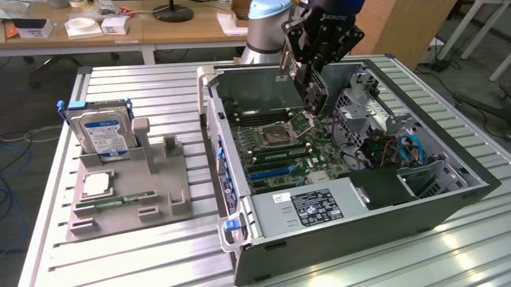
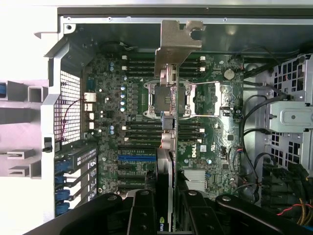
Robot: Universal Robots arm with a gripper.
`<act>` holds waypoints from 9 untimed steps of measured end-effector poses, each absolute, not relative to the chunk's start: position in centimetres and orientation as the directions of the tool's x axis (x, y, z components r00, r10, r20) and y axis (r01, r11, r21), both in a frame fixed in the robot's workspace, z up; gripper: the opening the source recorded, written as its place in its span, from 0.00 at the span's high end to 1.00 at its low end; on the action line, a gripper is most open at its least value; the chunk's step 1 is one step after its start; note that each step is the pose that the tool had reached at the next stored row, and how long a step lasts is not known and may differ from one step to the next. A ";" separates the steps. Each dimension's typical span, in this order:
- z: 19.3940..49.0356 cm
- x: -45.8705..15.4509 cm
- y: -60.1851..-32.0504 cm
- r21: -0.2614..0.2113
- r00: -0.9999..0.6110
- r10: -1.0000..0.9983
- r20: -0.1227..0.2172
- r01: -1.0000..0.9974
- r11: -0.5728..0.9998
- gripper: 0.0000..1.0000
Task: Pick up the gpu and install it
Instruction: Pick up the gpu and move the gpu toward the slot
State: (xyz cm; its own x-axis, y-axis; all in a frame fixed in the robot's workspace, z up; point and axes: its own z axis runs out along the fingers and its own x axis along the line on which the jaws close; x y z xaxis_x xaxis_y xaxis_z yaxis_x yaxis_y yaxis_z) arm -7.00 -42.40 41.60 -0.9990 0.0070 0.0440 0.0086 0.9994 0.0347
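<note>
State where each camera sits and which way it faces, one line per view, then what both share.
Exterior view: off the arm, raised beside the table, looking down into the open case; it shows the arm and the gripper holding the gpu over the motherboard.
Wrist view: on the wrist, looking straight down along the edge-on gpu into the case; the gripper's fingers show on either side of it.
Shared: gpu, gripper, motherboard, case.

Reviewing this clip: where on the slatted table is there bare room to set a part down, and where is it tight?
Bare slats lie between the grey fixture and the table's near edge, and beyond the hard drive. Crowded: inside the case, where the jaws hold the gpu over the motherboard.
</note>
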 end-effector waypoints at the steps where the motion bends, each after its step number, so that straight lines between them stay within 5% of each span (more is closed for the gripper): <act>1: 41.6 -7.0 -42.4 0.035 -0.999 0.007 0.044 0.009 0.999 0.74; 9: 41.6 -6.6 -42.4 0.035 -0.999 0.002 0.044 0.004 0.999 0.74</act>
State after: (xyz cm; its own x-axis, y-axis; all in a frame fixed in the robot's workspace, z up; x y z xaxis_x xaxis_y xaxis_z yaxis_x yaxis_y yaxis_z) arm -6.55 -42.39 41.57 -0.9990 0.0022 0.0438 0.0037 0.9994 0.0348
